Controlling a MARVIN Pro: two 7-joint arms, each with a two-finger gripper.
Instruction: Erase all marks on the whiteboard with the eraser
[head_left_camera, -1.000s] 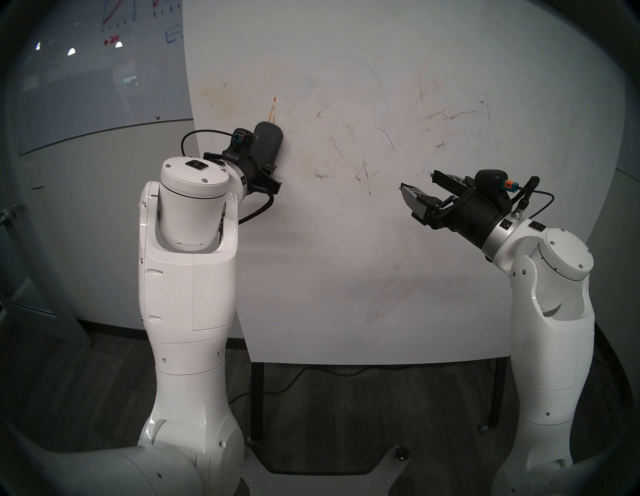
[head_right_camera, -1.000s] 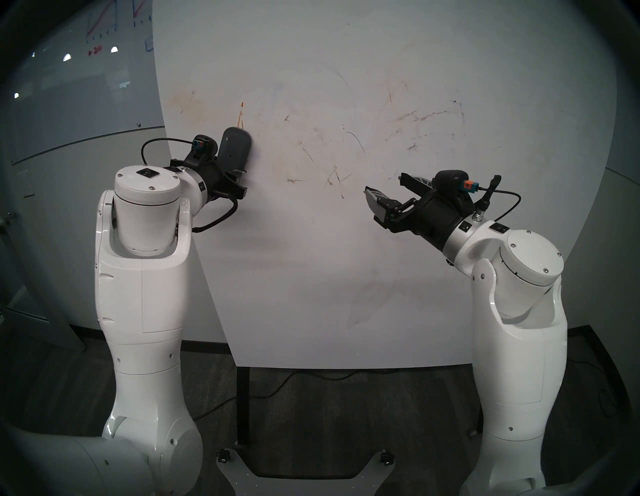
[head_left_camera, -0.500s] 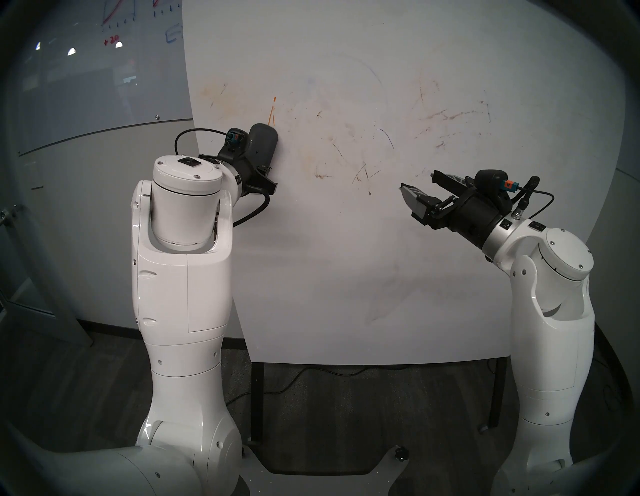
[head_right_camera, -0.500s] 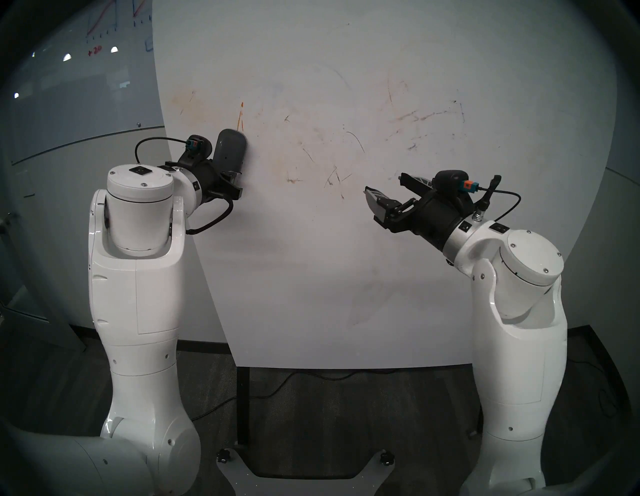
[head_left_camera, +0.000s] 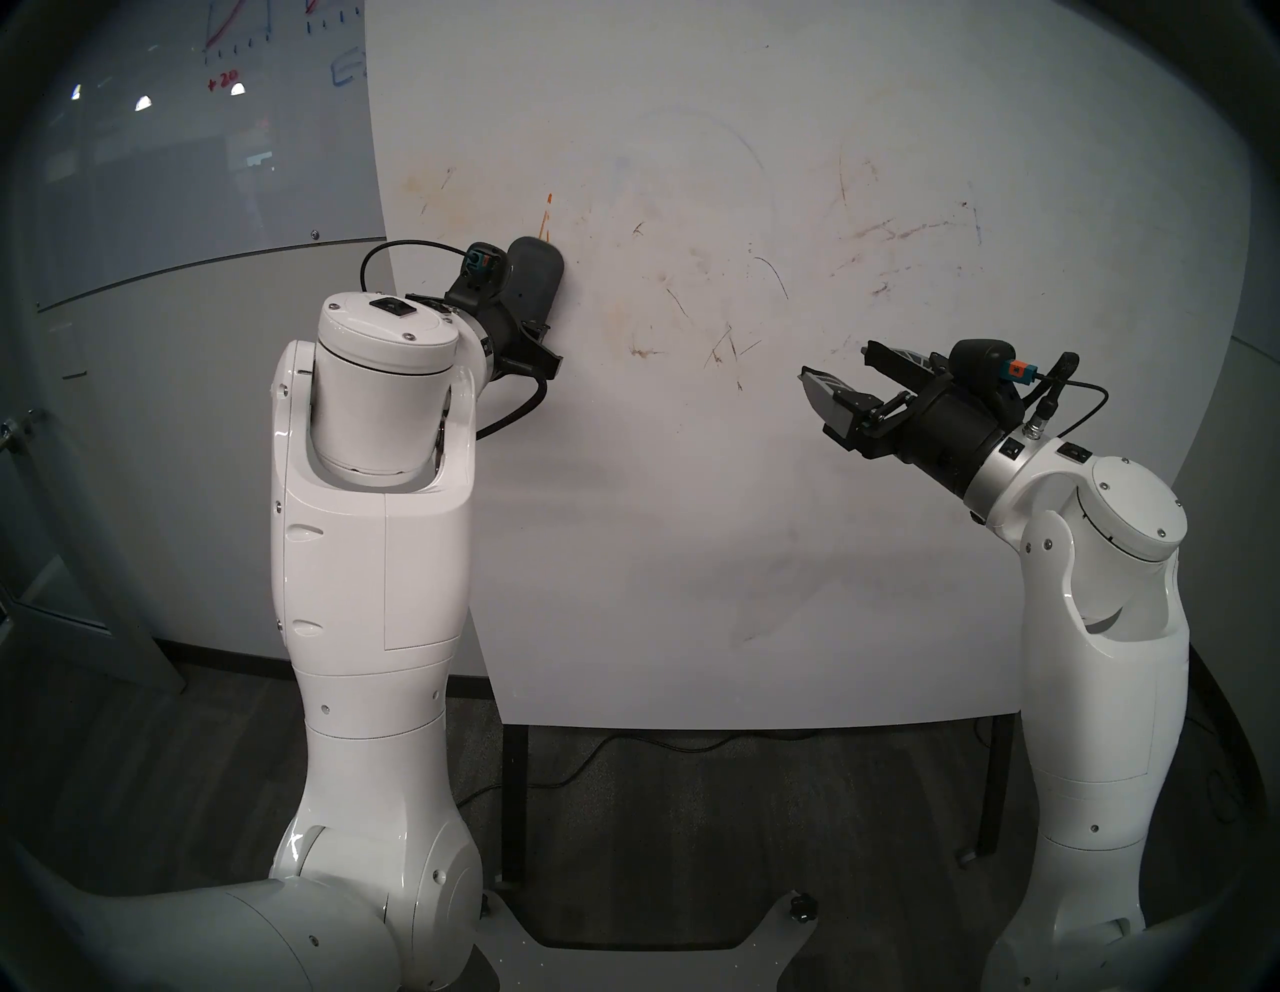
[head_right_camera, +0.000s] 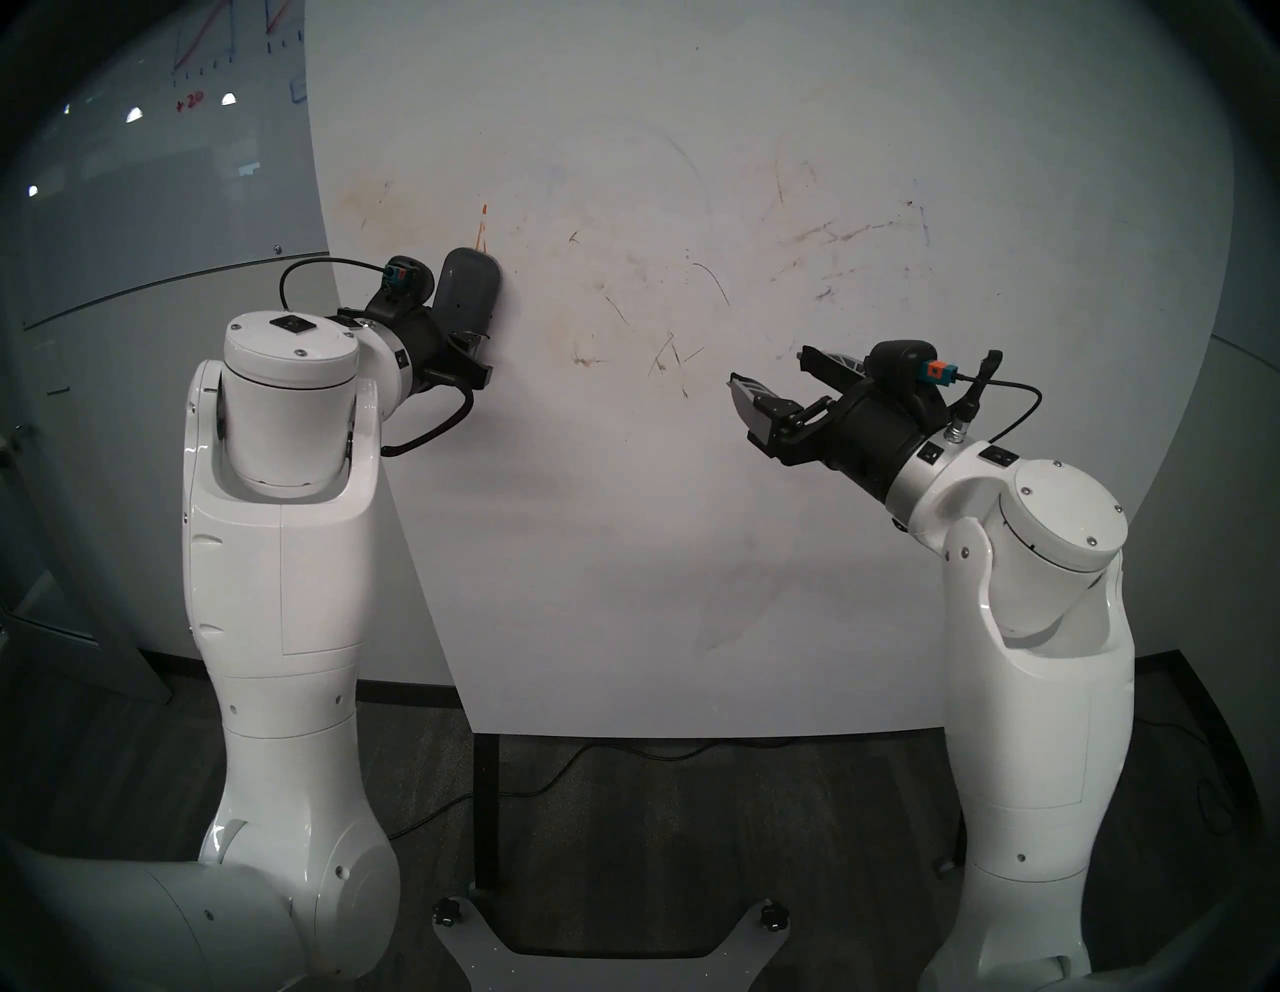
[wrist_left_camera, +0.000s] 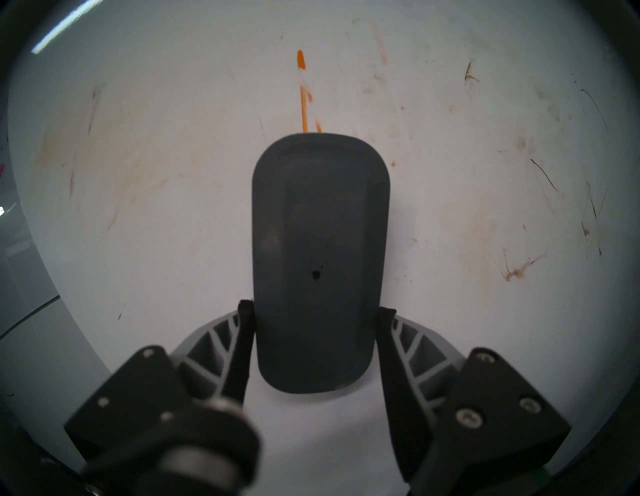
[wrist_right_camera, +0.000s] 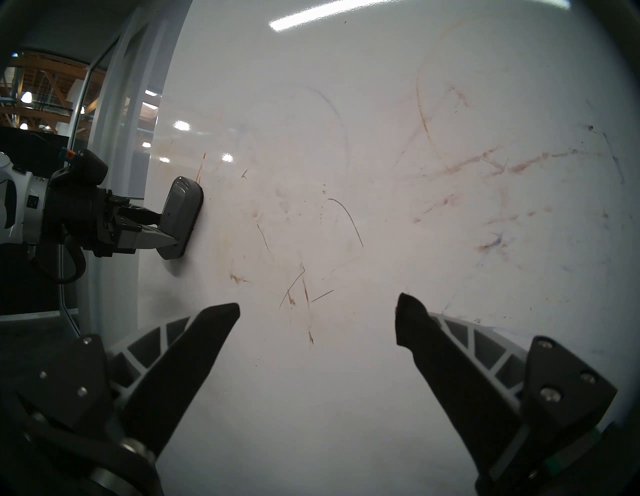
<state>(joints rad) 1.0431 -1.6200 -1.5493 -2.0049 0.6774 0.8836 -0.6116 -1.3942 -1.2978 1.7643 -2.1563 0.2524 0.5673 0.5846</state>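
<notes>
The whiteboard (head_left_camera: 692, 519) stands upright in front of me on black legs. My left gripper (wrist_left_camera: 315, 311) is shut on the lower end of the dark grey eraser (wrist_left_camera: 318, 249), which lies flat against the board; the eraser also shows in both head views (head_left_camera: 533, 284) (head_right_camera: 467, 291) and in the right wrist view (wrist_right_camera: 181, 216). Thin orange marks (wrist_left_camera: 303, 93) run up from the eraser's top edge (head_left_camera: 546, 218). Faint dark strokes (head_left_camera: 724, 350) and brownish smudges (head_left_camera: 893, 232) spread across the board's middle and right. My right gripper (head_left_camera: 834, 370) is open and empty, close to the board (wrist_right_camera: 317, 311).
A glossy grey glass board (head_left_camera: 173, 152) with red and blue drawings hangs on the wall behind, at the left. The whiteboard's black legs (head_left_camera: 514, 803) stand on the dark floor, with a cable (head_left_camera: 623, 748) lying under the board.
My left arm dipped down and left with the eraser, then came back up and right. The eraser now sits slightly higher, covering more of the orange marks. The right arm has not moved.
</notes>
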